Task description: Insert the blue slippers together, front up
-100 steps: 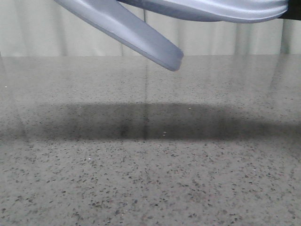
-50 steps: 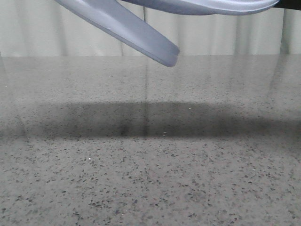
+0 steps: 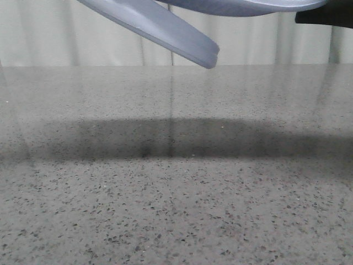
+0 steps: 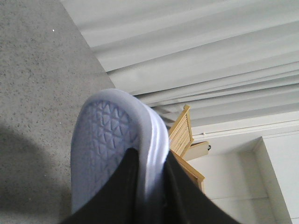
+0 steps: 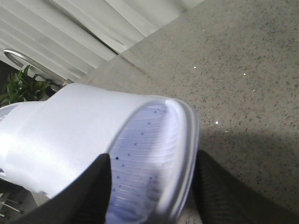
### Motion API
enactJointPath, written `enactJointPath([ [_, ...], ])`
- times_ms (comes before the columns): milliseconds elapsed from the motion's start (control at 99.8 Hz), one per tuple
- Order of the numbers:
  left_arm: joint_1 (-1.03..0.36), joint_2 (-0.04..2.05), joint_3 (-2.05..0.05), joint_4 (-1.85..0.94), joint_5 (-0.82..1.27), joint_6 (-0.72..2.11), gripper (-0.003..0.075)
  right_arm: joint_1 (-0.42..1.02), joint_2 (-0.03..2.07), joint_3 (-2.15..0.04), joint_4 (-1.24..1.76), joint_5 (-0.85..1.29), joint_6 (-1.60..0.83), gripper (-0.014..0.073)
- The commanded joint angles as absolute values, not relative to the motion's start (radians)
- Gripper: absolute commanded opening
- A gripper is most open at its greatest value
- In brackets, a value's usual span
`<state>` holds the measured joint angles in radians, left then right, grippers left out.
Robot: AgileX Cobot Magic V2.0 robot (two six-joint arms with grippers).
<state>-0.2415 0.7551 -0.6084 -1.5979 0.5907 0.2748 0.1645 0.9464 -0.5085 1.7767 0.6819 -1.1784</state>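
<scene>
**Both slippers in the air, not yet joined**

Pale pleated curtains [image 3: 83, 38] hang behind a grey speckled table [image 3: 176, 210], and a wide dark shadow [image 3: 182, 141] lies across its middle. Nothing rests on the part of the table that shows.

Both blue slippers are held well above it. The left gripper [image 4: 149, 186] has its black fingers [image 4: 119, 191] closed on the thick edge of the left slipper [image 4: 112, 144], one on the patterned sole, the other on the far side. From the front this slipper [image 3: 160, 27] slants downward, its free end lowest. The right gripper [image 5: 149, 186] is clamped across the end of the right slipper [image 5: 93, 135], a finger on each side, ribbed footbed facing the camera and the wide strap beyond. In the front view it [image 3: 248, 5] lies nearly level along the top edge.

I judge the 2 still unmated (whether they touch is cut off above). The risks: foam gripped only at its edge may twist or slip when pushed, and a poorly angled approach could snag on the strap instead of sliding under it
</scene>
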Motion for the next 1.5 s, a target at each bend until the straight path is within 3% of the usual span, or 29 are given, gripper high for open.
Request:
enactJointPath([
  [0,-0.261,0.759,-0.635,-1.634,0.689,0.264,0.0016,0.176,0.928,-0.55,1.863,0.806,-1.231,0.0405],
  [842,-0.261,0.759,-0.635,-1.585,0.591,0.264,0.0016,0.176,0.461,-0.55,1.768,0.273,-1.459,0.0405],
  [1292,-0.261,0.861,-0.635,-1.589,0.539,0.27,0.0016,0.176,0.431,-0.55,1.768,0.254,-1.459,0.0405],
  [1493,-0.261,0.976,-0.635,-1.743,0.551,0.438,0.0016,0.176,0.431,-0.55,1.768,0.255,-1.459,0.0405],
])
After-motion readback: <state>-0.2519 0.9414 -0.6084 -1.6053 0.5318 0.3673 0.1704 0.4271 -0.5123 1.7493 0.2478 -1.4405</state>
